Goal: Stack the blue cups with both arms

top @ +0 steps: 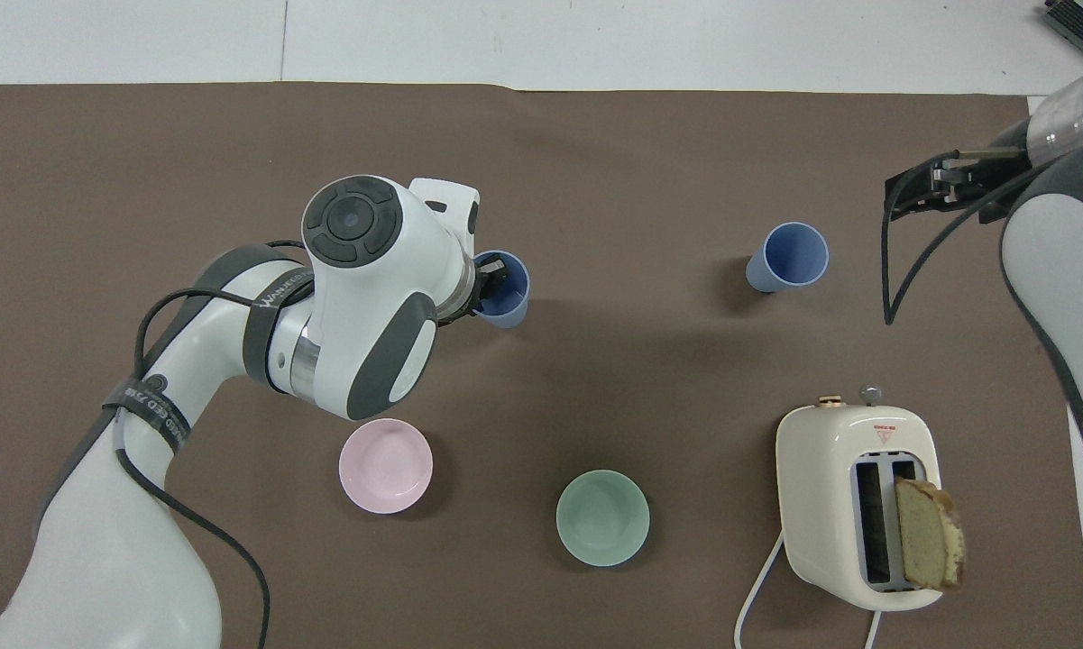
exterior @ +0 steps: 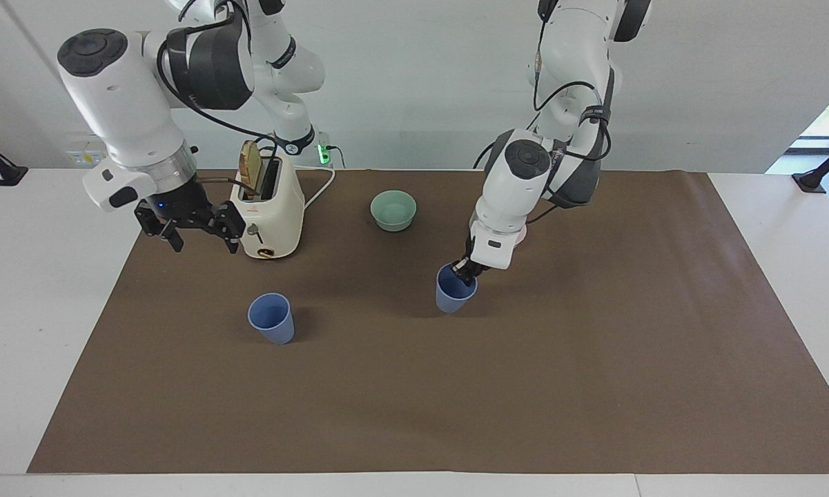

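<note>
2 arms are extended over the table.
The left end effector [exterior: 466, 270] is angled downward from a bent wrist, its fingertips pinched together. The right end effector [exterior: 199, 233] is held raised, fingers spread wide apart.

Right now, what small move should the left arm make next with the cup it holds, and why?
Probably set the held blue cup down about where it is now and let go of it. The left gripper is shut on its rim, and the cups stand well apart. The right gripper hangs open beside the toaster.
</note>
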